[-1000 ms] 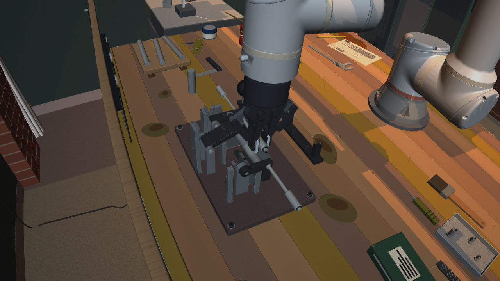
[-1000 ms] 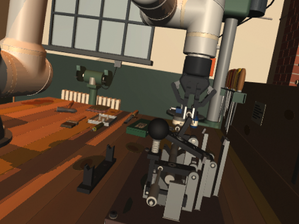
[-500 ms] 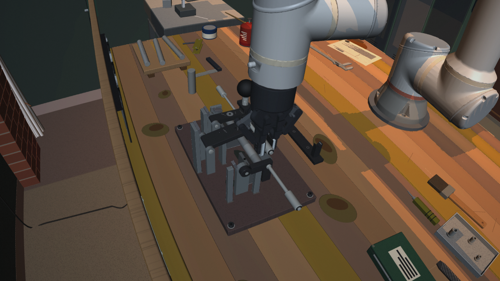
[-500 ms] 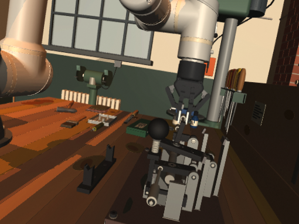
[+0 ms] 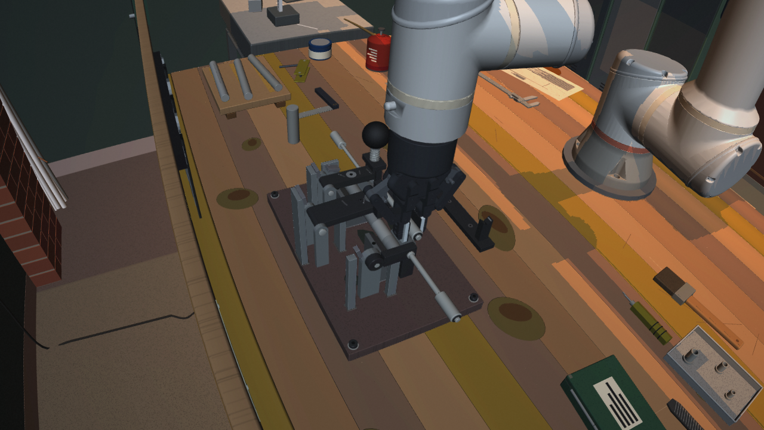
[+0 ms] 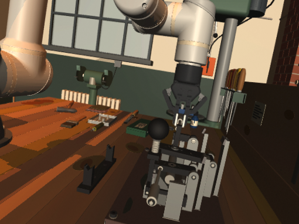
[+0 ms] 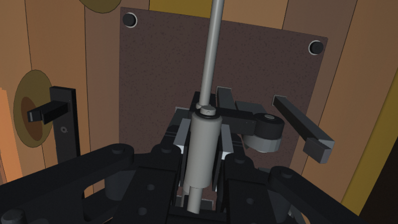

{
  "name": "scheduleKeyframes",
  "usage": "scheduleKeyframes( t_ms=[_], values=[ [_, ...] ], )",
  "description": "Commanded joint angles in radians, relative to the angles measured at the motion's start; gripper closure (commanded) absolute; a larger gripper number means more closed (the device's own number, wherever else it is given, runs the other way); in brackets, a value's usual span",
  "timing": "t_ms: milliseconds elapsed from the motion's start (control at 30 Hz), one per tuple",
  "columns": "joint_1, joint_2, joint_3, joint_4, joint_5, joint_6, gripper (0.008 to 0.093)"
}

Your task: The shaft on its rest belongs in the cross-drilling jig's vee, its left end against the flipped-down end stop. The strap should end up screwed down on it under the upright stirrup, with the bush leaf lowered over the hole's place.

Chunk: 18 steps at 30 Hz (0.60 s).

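The grey shaft [image 5: 374, 227] lies along the jig's vee on the dark base plate, its thick middle below and beside my gripper. My gripper [image 5: 414, 227] sits low over the jig, closed on a part of the jig beside the shaft; which part I cannot make out. Two black arms [image 5: 342, 206] lie across the shaft at the jig's far half, and the black ball knob [image 5: 375, 133] stands on its spring behind them. A black lever with a round pivot [image 5: 387, 256] crosses the shaft near the jig's near end. The empty black shaft rest [image 5: 473, 222] lies right of the jig.
A wooden tray with three grey bars [image 5: 246, 80] sits at the bench's far left, with a grey cylinder [image 5: 293, 124] standing near it. A red can [image 5: 378, 52] stands behind the arm. A green book [image 5: 609, 398], a fixture plate [image 5: 713, 371] and a brush [image 5: 694, 305] lie at the near right.
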Motion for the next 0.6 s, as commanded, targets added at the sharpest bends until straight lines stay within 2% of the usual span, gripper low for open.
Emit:
scheduleKeyframes(
  t_ms=[0,567],
  values=[
    [0.000,0.000,0.000,-0.001,0.000,0.000,0.0934],
    [0.000,0.001,0.007,-0.009,0.000,0.000,0.0934]
  ],
)
